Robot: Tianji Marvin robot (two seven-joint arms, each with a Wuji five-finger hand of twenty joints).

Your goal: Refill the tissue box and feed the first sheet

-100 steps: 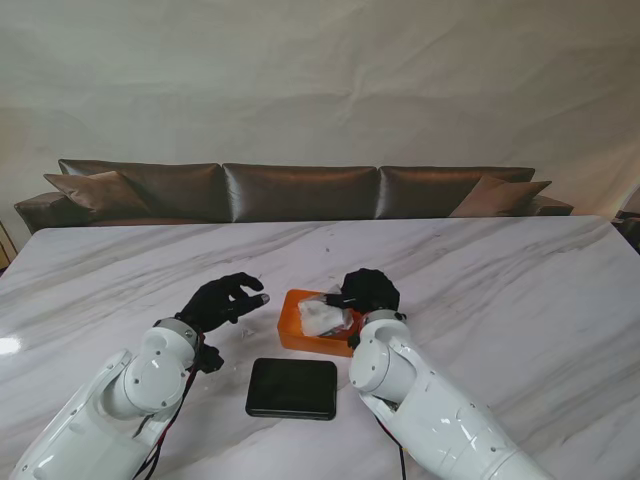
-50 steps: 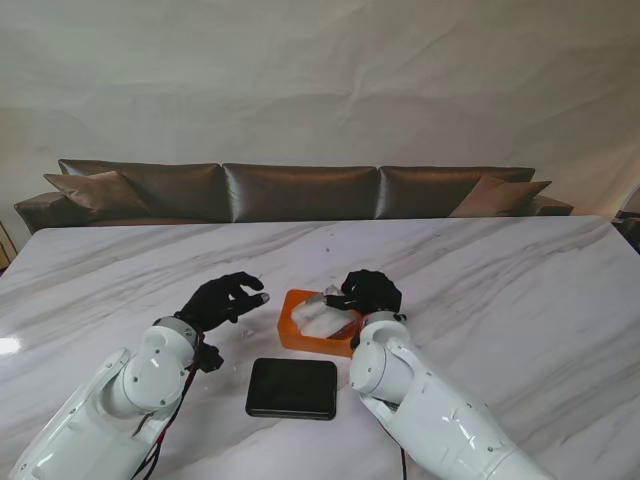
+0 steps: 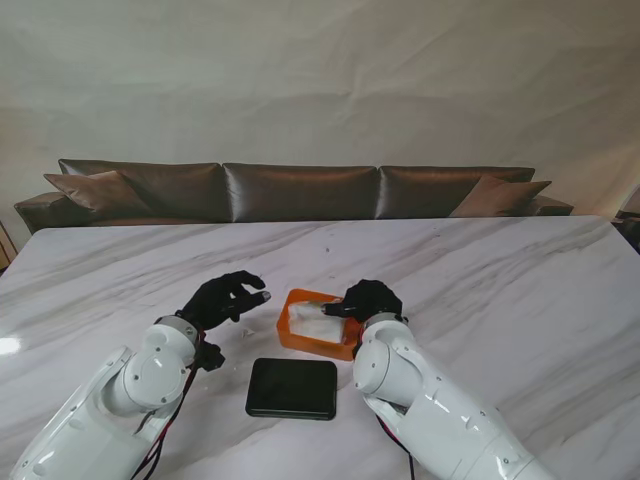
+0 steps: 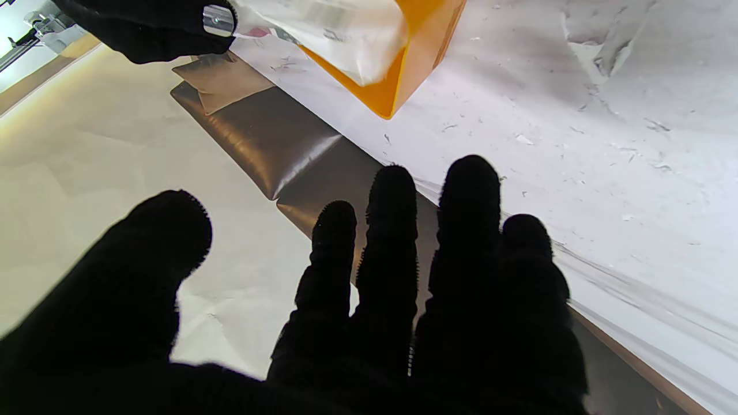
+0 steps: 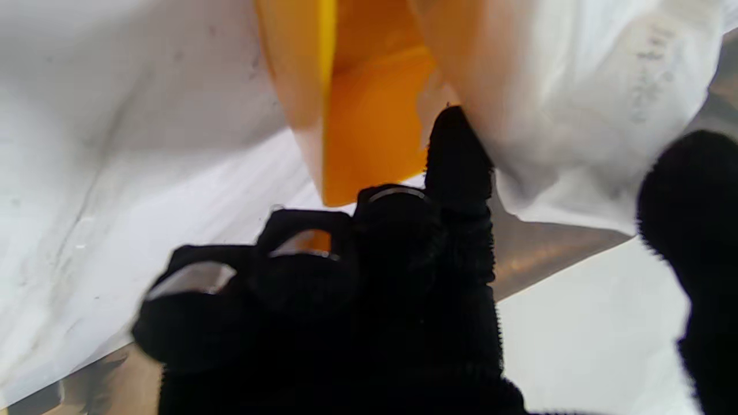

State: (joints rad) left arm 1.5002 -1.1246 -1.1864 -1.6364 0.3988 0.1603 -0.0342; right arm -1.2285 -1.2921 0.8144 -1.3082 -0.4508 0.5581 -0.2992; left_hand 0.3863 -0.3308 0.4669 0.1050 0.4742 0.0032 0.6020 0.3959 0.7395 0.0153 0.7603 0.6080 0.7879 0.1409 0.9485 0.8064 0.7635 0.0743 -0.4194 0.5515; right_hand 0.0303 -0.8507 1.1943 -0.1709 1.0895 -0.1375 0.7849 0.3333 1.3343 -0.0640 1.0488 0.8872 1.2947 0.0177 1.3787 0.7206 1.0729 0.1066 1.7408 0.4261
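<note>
Right hand (image 3: 368,299) pinching the white pack (image 3: 317,322) into the orange box (image 3: 300,338) — forefinger and thumb touching it, left hand (image 3: 222,299) hovering beside the box, fingers spread and holding nothing, black lid (image 3: 292,388) lying nearer to me, marble table (image 3: 480,290), brown sofa (image 3: 300,190) behind.

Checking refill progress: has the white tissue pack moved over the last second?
Yes. The white plastic-wrapped tissue pack has sunk lower into the orange tissue box, which stayed put beside the black rectangular lid. The right hand presses it.

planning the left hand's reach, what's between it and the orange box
Nothing: the stand view shows bare marble between the open left hand and the orange box.
</note>
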